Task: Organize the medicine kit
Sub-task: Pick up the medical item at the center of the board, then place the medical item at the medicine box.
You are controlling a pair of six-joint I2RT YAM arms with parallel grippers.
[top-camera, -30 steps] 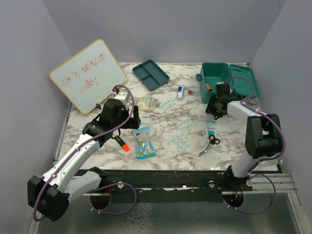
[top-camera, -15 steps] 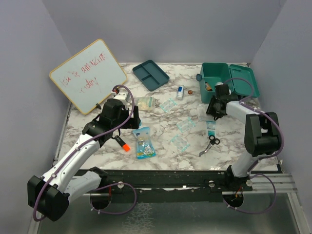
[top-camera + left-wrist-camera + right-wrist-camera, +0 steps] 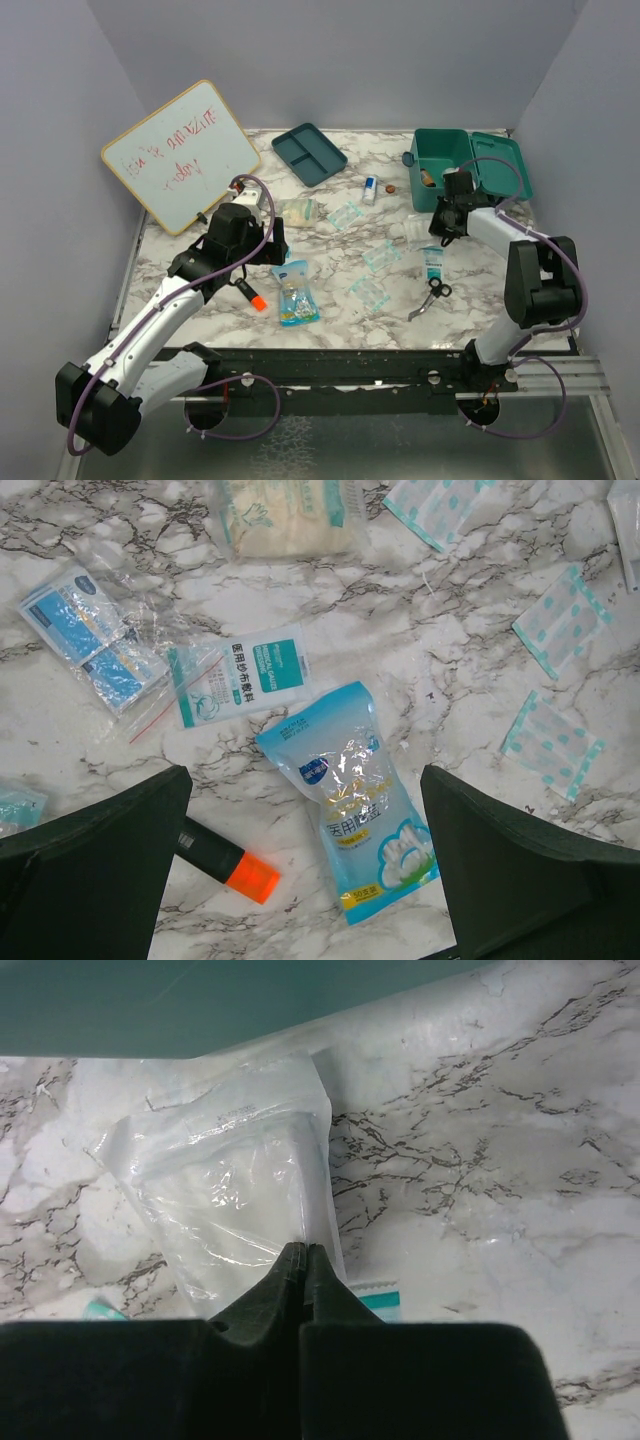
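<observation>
Just before the medicine kit (image 3: 442, 134), the right gripper (image 3: 303, 1252) pinches only the clear pouch's (image 3: 225, 1185) slick edge (left gripper (image 3: 305, 780) gapes empty), so lifting may let it slip.

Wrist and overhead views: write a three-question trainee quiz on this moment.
1. True or false: the right gripper is shut on the clear plastic bag.
2. The teal-green rectangular plastic medicine kit's lid is: A open; B latched shut; C missing.
3. What colour is the tip of the black marker near the open left gripper?
Key: 1 true; 2 A; 3 orange.
</observation>
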